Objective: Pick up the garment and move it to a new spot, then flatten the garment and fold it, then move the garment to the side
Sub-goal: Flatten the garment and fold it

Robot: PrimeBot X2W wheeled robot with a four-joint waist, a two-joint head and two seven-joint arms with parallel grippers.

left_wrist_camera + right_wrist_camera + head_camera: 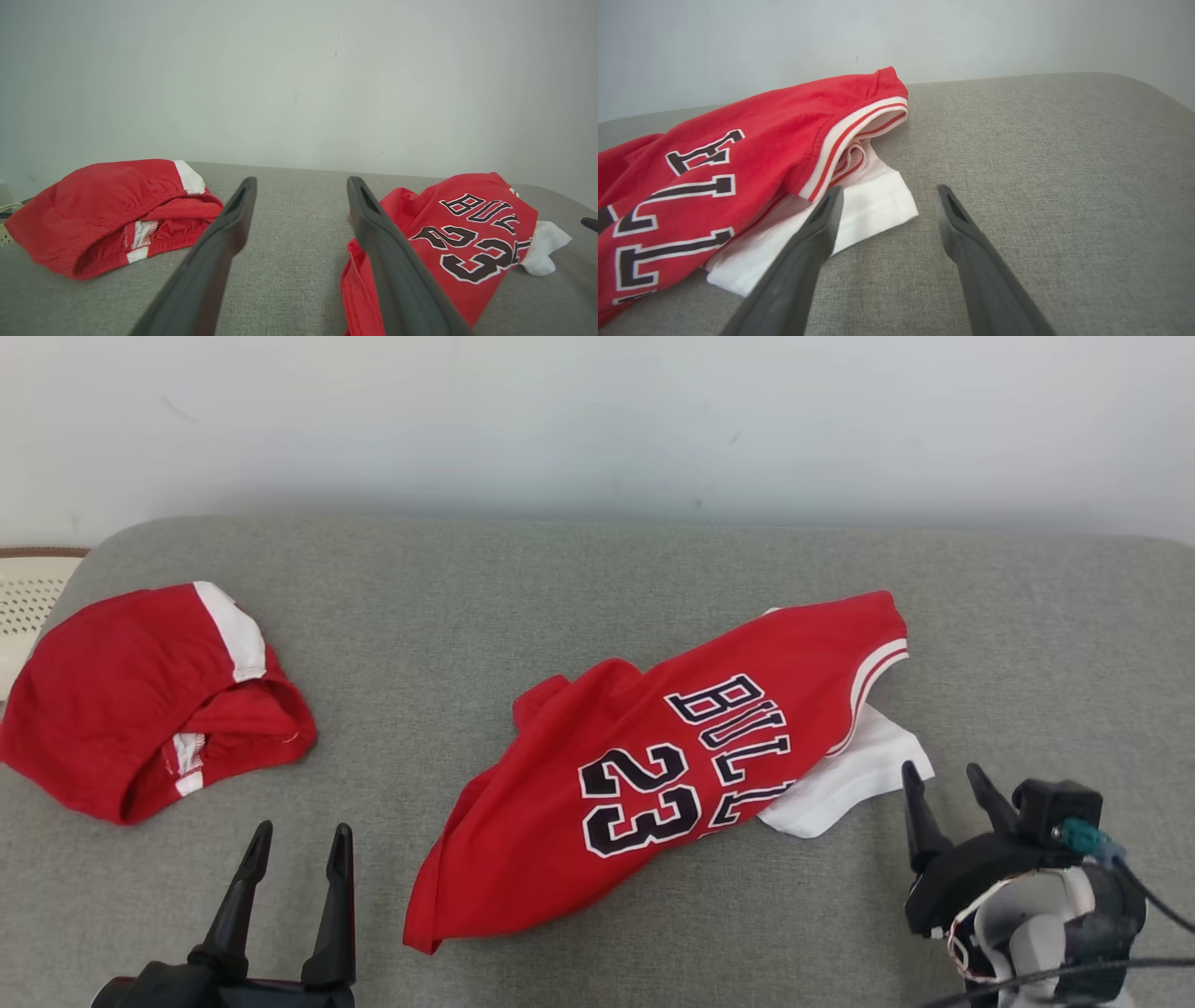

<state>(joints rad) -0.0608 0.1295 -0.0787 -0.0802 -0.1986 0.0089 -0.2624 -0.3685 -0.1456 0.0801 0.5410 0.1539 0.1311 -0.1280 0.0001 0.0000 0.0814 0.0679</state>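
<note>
Two grippers: both are standing wide open, holding nothing.
Left gripper (pixel 303 828): is hovering over bare cushion (pixel 560 579), between the red shorts (pixel 140 691) and the jersey (pixel 635 775).
Right gripper (pixel 941 769): is pointing at the white fabric (pixel 854 770) under the jersey's edge, probably lining up a pinch.
Jersey: is lying crumpled and slanted mid-cushion, not yet flattened.
Red shorts: are sitting well apart, far left.

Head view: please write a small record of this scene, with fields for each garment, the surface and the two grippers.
surface: grey fabric, padded
red jersey: middle, crumpled, number 23 facing up
white cloth: pokes out from under the jersey's right edge
red shorts: far left, bunched, apart from the jersey
left gripper: jaws open, empty, between shorts and jersey
right gripper: jaws open, empty, beside the white cloth
</note>
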